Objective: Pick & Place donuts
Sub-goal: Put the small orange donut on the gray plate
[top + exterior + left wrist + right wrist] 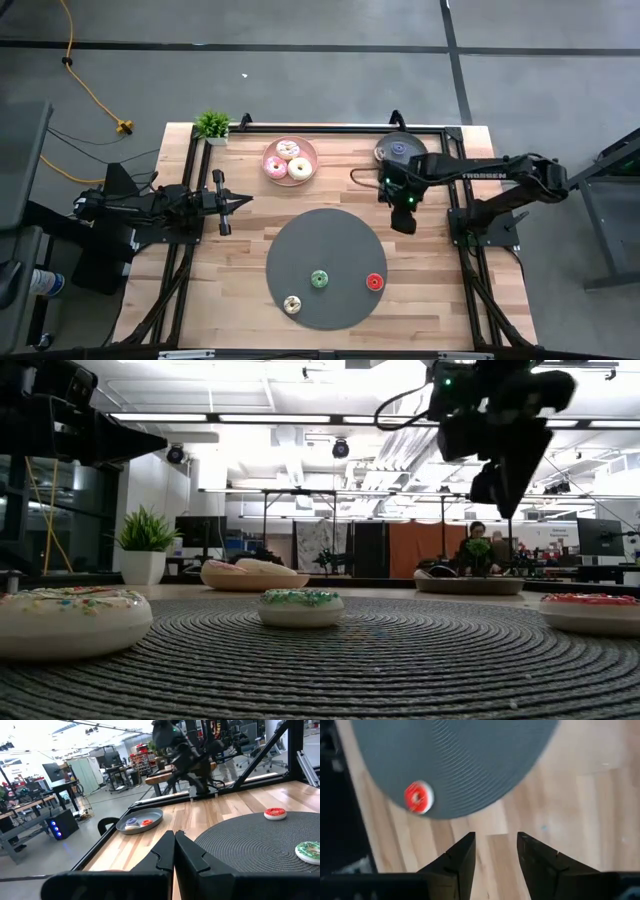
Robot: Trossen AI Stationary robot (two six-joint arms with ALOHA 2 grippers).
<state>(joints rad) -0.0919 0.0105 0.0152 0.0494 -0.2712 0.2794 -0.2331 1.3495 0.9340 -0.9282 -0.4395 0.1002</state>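
Three small donuts lie flat on the big dark grey disc (pixel 320 240): a green one (pixel 319 279), a red one (pixel 374 282) and a cream one (pixel 292 304). A pink plate (pixel 290 178) at the far side carries a pink donut (pixel 275 167) and two pale ones. A grey plate (pixel 384 152) holds a blue donut (pixel 131 822) and a red one (pixel 146 822). My right gripper (pixel 403 222) hangs open above bare wood just beyond the disc's far right rim; the red donut (pixel 418 797) shows ahead of its fingers (pixel 496 845). My left gripper (pixel 238 200) waits shut at the table's left.
A small potted plant (pixel 212 126) stands at the far left corner. Black frame rails (pixel 330 128) run along the table's edges. Bare wood lies between the disc and both plates. In the low view, a person (pixel 478 550) sits far back in the room.
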